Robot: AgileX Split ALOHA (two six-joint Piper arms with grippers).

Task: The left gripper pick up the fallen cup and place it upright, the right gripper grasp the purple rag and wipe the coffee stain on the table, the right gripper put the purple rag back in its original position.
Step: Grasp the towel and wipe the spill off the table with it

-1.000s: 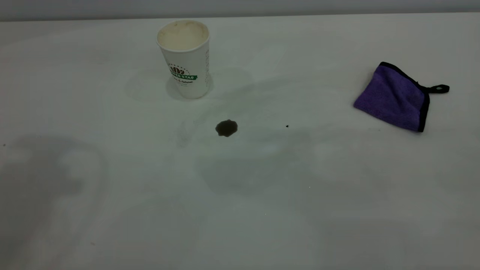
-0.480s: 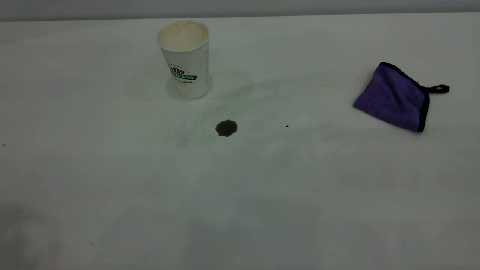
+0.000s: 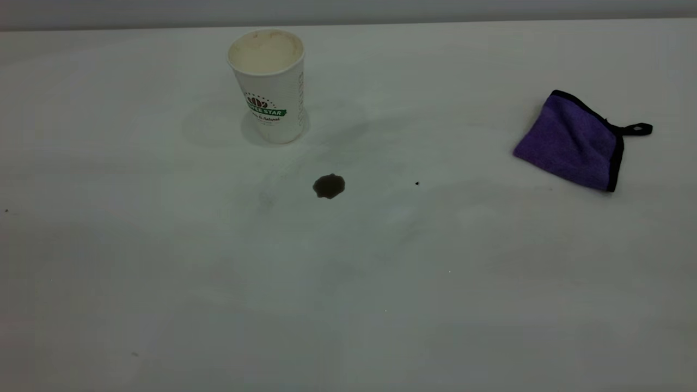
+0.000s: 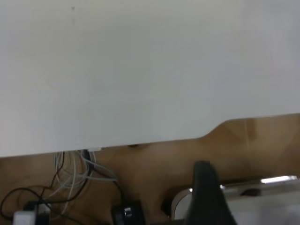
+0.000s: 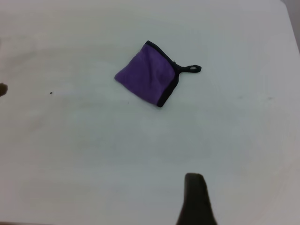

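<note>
The white ribbed paper cup (image 3: 267, 84) stood upright at the upper left of the white table (image 3: 348, 305), so that step looked done. The dark brown coffee stain (image 3: 329, 186) remained mid-frame; the purple microfibre rag (image 3: 569, 141) lay untouched at right. Whether either end effector was apart or together, I couldn't tell.

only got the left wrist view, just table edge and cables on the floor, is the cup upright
Observer: Yes. In the exterior view the cup stands upright on the table, mouth up, nothing touching it.
Operator: stain wiped?
Observer: No. The coffee stain shows as a dark blot in front of the cup, apart from it.
Operator: wheres the rag
Observer: The purple rag lies at the exterior view's right, far from the stain. In the right wrist view the right gripper hangs above the table, apart from the rag.
</note>
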